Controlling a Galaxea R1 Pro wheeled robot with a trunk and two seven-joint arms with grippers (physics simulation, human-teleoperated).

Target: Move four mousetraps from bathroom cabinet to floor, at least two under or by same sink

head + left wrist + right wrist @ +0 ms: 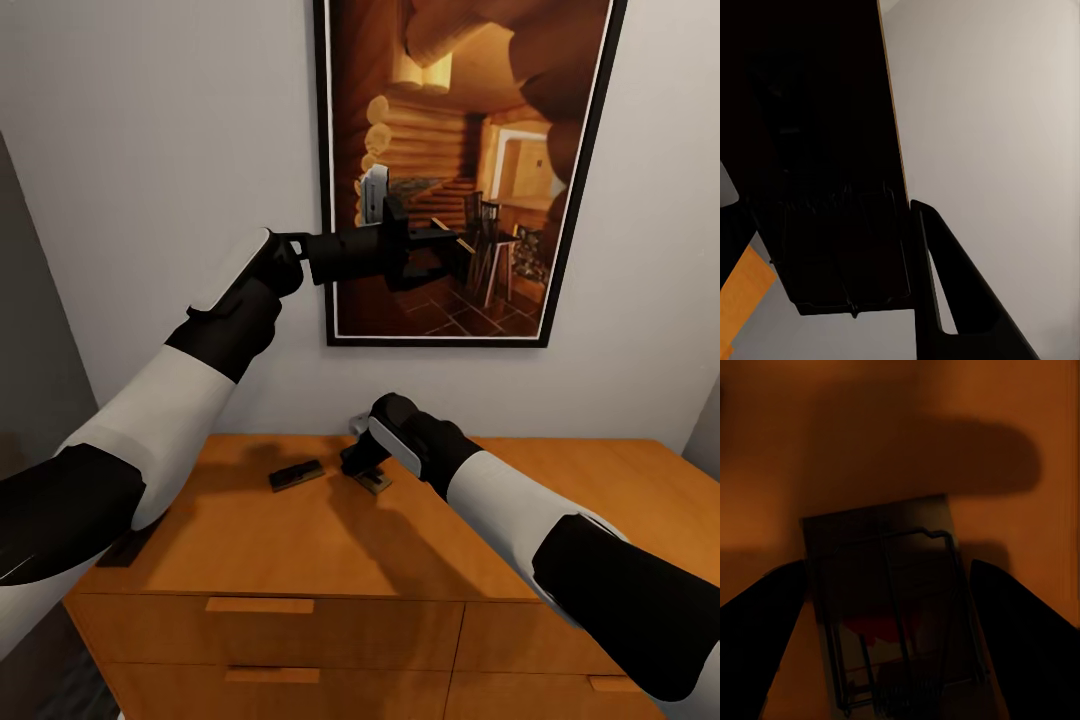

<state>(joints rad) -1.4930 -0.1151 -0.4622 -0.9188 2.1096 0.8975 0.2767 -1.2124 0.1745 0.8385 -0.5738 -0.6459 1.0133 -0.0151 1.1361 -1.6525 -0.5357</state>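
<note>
My left gripper (441,248) is raised in front of the wall picture, shut on a dark mousetrap (844,255) that lies against one finger (945,300). Below it, the orange-brown cabinet (300,560) carries a second mousetrap (296,474), lying loose on its top. A third mousetrap (378,484) lies flat on the cabinet top just right of that one. My right gripper (368,472) is down over this third trap (892,607), open, with a finger close along each long side. A strip of the bathroom floor shows at lower left, but the sink is out of view.
A framed picture of a log interior (460,170) hangs on the pale wall right behind the left gripper. A dark flat patch (125,548) sits at the cabinet top's left edge. Drawer fronts with bar handles (260,605) face me. A grey surface (30,350) stands at left.
</note>
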